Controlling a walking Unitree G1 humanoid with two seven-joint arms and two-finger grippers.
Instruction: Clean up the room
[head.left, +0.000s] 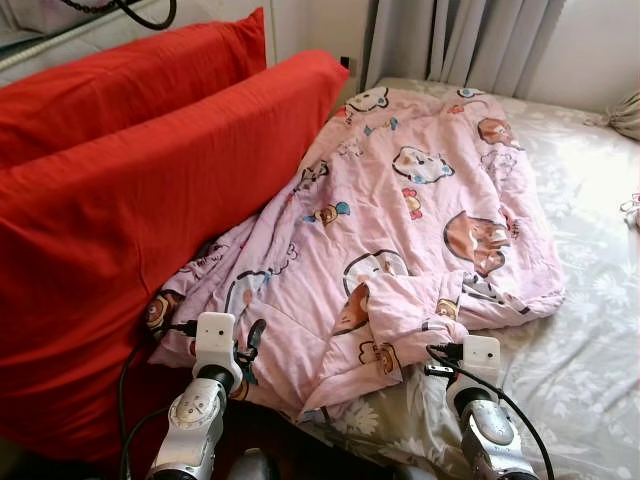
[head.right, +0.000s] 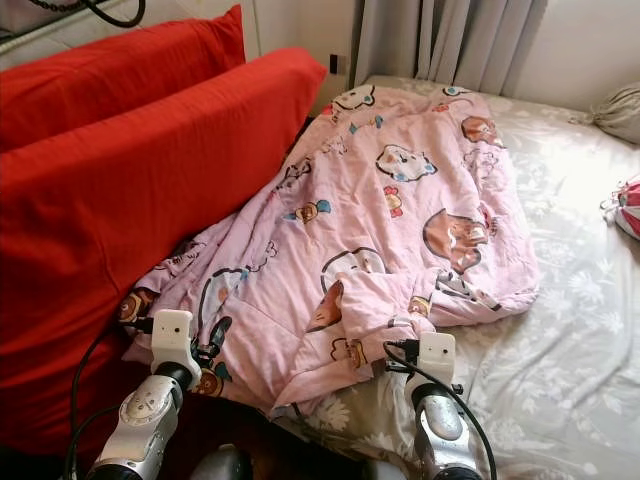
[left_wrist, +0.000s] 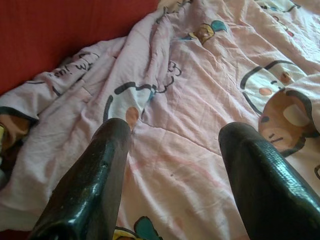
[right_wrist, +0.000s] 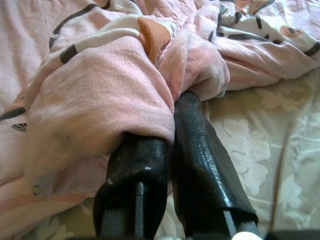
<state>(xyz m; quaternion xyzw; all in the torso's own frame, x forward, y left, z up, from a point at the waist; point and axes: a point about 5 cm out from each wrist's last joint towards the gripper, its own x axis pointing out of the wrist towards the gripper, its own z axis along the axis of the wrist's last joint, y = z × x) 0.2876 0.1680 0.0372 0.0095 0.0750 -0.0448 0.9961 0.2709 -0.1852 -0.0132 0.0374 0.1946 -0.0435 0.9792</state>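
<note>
Pink cartoon quilt (head.left: 400, 230) lies rumpled across bed (head.left: 590, 330), beside red pillows (head.left: 150, 190). Right gripper (right_wrist: 172, 107) pinches a folded quilt corner, prob. to pull it straight; left gripper (left_wrist: 175, 165) hovers w/ fingers spread above near edge.

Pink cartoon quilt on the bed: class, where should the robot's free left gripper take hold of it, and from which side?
Judging by its pose, grip the pink quilt at its loose near-left edge beside the red cushion, coming from the bed's near side. The open left gripper hovers there, while the right gripper pinches a fold.
</note>
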